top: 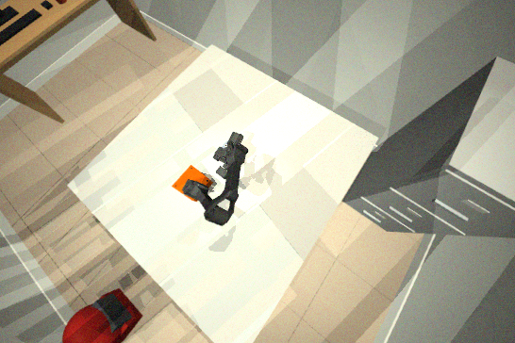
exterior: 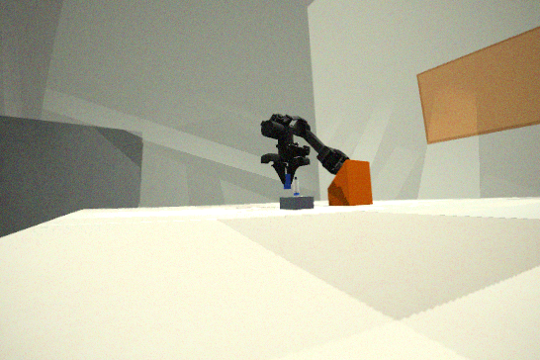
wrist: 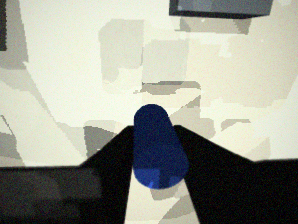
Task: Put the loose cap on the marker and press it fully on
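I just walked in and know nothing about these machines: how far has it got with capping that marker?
Done: the tool is shut on the blue cap and holds it off the table. In hand: the exterior view shows the cap hanging beside the marker, not above it. The marker stands upright and uncapped in the grey holder block. Left: line the cap up over the tip, press it fully on, let go and pull the arm away.

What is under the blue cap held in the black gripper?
Under the blue cap in the black gripper: only pale table. Grey holder block sits offset; cap's inside is hidden.
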Motion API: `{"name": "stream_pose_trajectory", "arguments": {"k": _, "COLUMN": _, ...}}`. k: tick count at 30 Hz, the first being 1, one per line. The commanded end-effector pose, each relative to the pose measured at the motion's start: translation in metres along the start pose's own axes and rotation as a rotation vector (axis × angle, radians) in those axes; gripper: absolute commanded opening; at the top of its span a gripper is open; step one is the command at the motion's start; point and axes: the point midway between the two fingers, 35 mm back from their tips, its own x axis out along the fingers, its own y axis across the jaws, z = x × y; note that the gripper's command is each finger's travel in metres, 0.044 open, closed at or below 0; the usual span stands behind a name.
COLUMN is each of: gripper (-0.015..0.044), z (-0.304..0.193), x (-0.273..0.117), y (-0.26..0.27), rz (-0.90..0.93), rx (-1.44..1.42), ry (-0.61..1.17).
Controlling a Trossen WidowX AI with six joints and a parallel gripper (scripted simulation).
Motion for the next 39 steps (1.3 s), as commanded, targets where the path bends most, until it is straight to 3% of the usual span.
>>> {"name": "stream_pose_trajectory", "arguments": {"k": 1, "gripper": 0.0000, "z": 0.009, "x": -0.005, "y": -0.008, "rz": 0.003, "rx": 0.001, "ry": -0.007}}
{"name": "stream_pose_trajectory", "arguments": {"k": 39, "gripper": 0.0000, "z": 0.103, "x": -0.048, "y": -0.055, "rz": 0.003, "rx": 0.004, "ry": -0.007}}
